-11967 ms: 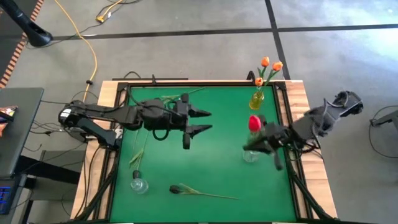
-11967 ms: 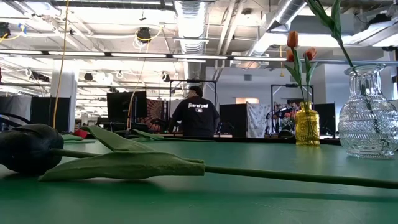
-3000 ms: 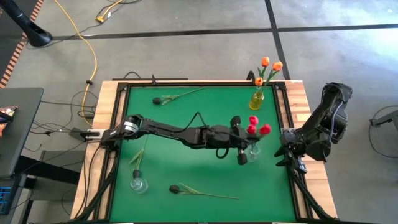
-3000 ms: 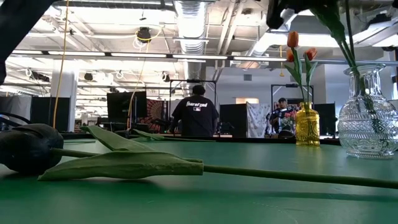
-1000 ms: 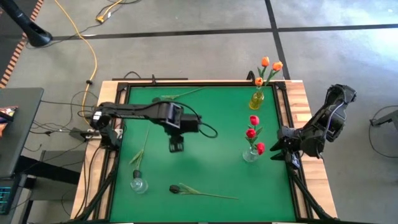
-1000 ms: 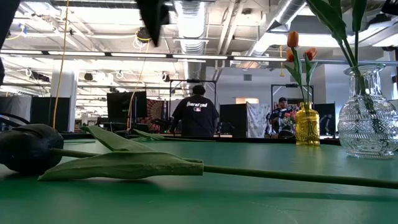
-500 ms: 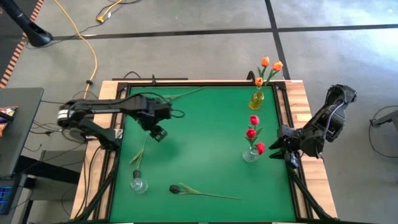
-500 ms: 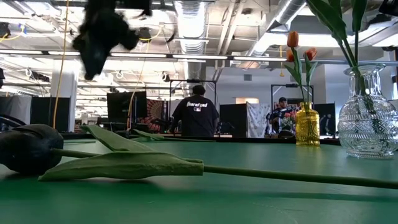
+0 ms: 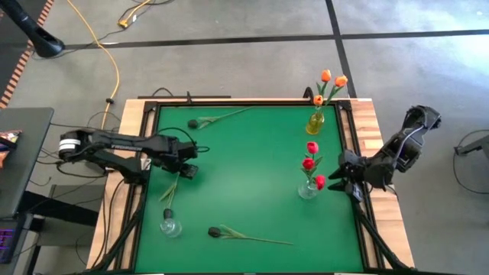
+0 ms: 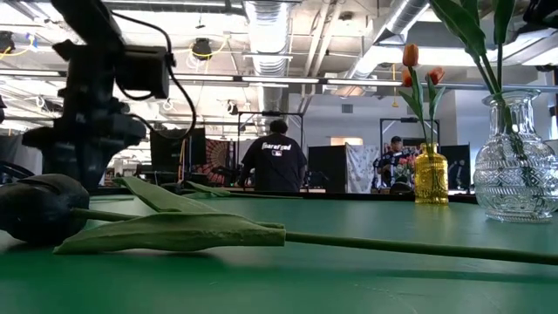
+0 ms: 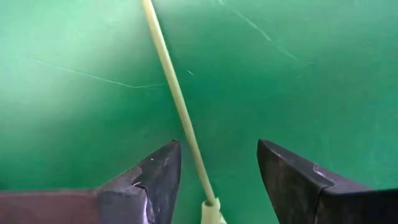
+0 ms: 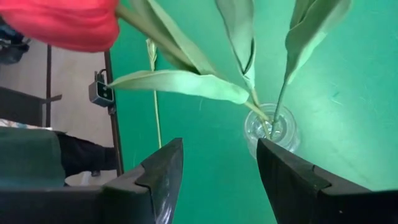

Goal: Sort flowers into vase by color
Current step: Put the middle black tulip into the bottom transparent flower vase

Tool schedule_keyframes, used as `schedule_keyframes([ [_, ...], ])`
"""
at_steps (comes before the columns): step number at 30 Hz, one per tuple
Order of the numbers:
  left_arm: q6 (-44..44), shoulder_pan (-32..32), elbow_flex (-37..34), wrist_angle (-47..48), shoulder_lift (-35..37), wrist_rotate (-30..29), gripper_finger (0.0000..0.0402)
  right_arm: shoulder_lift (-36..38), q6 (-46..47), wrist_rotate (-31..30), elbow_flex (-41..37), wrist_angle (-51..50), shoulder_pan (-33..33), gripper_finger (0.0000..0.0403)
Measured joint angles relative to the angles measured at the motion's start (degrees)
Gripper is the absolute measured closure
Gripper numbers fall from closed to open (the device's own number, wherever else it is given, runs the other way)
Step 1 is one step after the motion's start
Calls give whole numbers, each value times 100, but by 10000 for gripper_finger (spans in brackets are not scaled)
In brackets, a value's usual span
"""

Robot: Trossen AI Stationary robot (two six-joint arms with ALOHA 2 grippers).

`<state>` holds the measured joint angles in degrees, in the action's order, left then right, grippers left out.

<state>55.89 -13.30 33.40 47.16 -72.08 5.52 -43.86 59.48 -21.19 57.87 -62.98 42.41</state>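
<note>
Left wrist view: left end effector (image 11: 216, 180) spread wide, empty, astride pale stem (image 11: 176, 99); flower head cut off.

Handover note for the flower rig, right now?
Left gripper: open, low over the stem of the flower lying by the small clear vase at the table's left edge.
Right gripper: open, empty, waiting beside the clear vase.
Done: three red tulips in that clear vase, three orange tulips in the yellow vase.
Left: three dark tulips on the mat, one far, one near, one under the left gripper.
</note>
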Motion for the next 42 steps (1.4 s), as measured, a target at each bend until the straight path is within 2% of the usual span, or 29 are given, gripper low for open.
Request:
schedule_keyframes([
  [4, 82, 110, -95, -47, -19, -119, 205, 0, 0, 2, 0, 4, -88, 173],
  [7, 62, 169, -146, -34, -19, -146, 222, 0, 0, 2, 0, 13, -162, 173],
  [16, 6, 168, -388, -22, 3, -144, 327, 0, -2, 4, 0, 39, -323, 173],
  [20, -182, 168, -260, 73, -5, -169, 383, 0, -23, 4, 0, 34, -323, 173],
  [22, -231, 168, -119, 70, -35, -193, 395, 0, -99, 4, 0, 40, -323, 173],
  [30, -696, 63, 1012, -69, -19, -563, 400, 0, -235, 4, 0, 43, -400, 173],
  [37, -1233, -58, 2476, -117, -19, -967, 401, -34, -1205, 50, 0, 694, -328, 173],
  [42, -1456, -140, 3273, -693, -15, -822, 401, -104, -2141, 47, 2, 1439, -218, 173],
])
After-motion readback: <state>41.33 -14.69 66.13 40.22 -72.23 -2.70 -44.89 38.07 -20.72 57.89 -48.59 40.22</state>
